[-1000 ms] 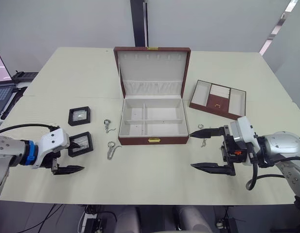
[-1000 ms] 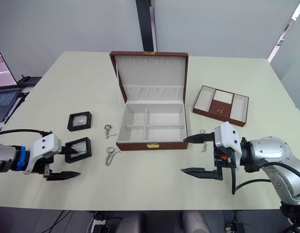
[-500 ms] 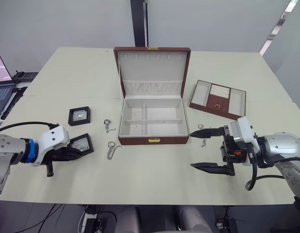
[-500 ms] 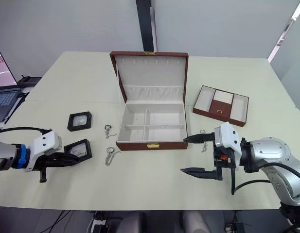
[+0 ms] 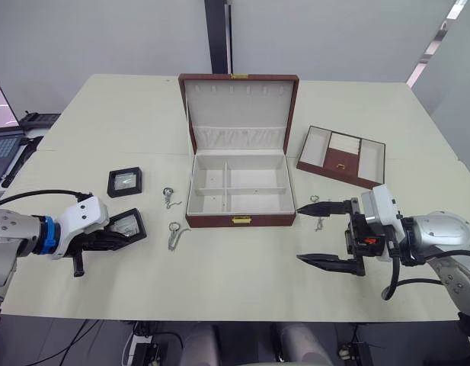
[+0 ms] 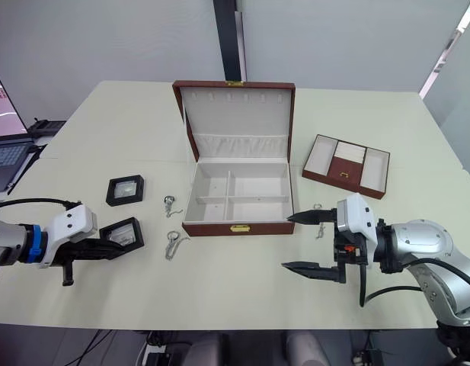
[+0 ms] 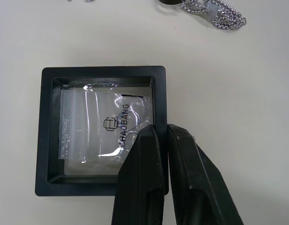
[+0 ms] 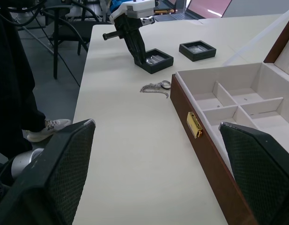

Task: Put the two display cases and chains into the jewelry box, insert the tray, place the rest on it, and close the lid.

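Observation:
The open brown jewelry box (image 5: 241,220) stands mid-table, its white compartments bare. Two black display cases lie to its left: the far one (image 5: 124,181) and the near one (image 5: 128,223). My left gripper (image 5: 125,237) is shut on the near case; its fingers (image 7: 145,154) pinch one side wall of the frame (image 7: 102,73). Two chains (image 5: 170,199) (image 5: 175,234) lie between the cases and the box. A third chain (image 5: 318,222) lies right of the box. The brown tray (image 5: 341,157) sits at the back right. My right gripper (image 5: 298,235) is open beside the box's front right corner, holding nothing.
A laptop (image 5: 0,126) sits past the table's left edge. In the right wrist view, chairs and a person's leg and shoe (image 8: 43,127) show beyond the table's left end. Bare tabletop (image 5: 242,267) runs along the front.
My left gripper swung toward the near display case and shut on its side wall. The right arm and everything else stayed nearly still.

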